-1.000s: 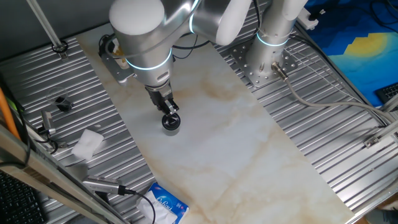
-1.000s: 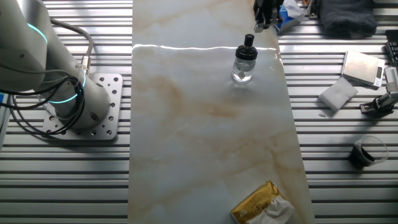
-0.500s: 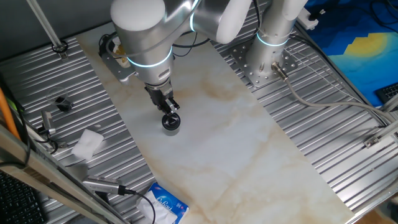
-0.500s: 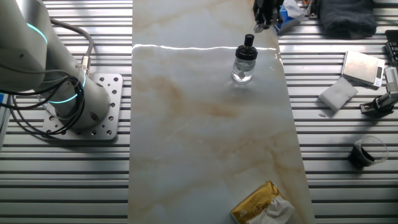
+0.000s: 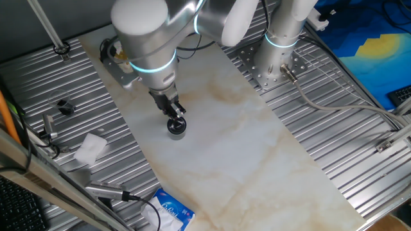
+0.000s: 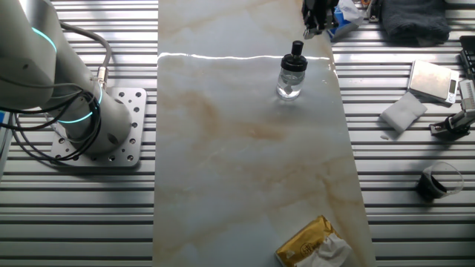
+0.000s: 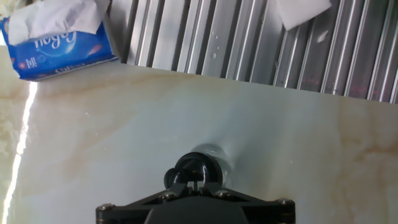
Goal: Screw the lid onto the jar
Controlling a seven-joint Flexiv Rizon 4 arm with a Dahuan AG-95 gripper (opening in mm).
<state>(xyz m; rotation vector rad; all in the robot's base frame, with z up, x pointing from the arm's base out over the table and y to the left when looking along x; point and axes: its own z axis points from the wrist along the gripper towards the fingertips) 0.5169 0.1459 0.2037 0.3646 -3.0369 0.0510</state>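
Note:
The jar (image 5: 177, 133) stands upright on the marble table (image 5: 257, 147) with the black lid (image 5: 176, 124) on top of it. My gripper (image 5: 174, 114) points straight down over the lid's middle. Its jaws are shut together, narrower than the lid, with the tips well above the lid. In the other fixed view the pale jar (image 6: 289, 84) carries the lid (image 6: 292, 64) (image 6: 297, 49), and the gripper tips hover above it. In the hand view the lid (image 7: 198, 168) lies just past the gripper (image 7: 199, 182), with the jar's rim (image 7: 222, 160) around it.
A blue tissue pack (image 7: 56, 37) and a white wad (image 7: 301, 11) lie beyond the jar by the ribbed metal. A small black angular piece (image 5: 63, 104) lies at the far left. A yellow pack (image 6: 312, 245) sits at the slab's other end. The arm's base (image 5: 276, 64) stands at the back.
The arm's wrist housing has shifted slightly to the left above the jar. The jar, the lid and the fingertips stay in the same place.

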